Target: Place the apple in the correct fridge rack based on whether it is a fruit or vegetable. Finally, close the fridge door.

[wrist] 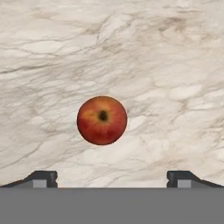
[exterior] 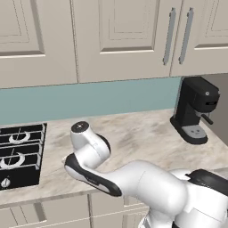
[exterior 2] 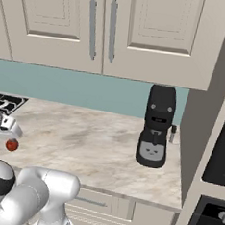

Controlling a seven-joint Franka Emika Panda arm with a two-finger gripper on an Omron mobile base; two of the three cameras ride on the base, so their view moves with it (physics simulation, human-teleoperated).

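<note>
While the jaws (wrist: pixel 112 179) stand released above the tabletop (wrist: pixel 175 52), the apple (wrist: pixel 102 120) rests ahead of them, slightly off centre. Closing unevenly would likely nudge this round fruit, letting it roll aside before a grip forms.

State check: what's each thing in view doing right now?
Small glossy red apple: lying free on the marble counter, stem dimple facing the camera, not gripped.
Pincer: open, fingertips wide apart, above the apple.
Beige upper cabinet doors: closed.
Black coffee machine: upright on the counter.
</note>
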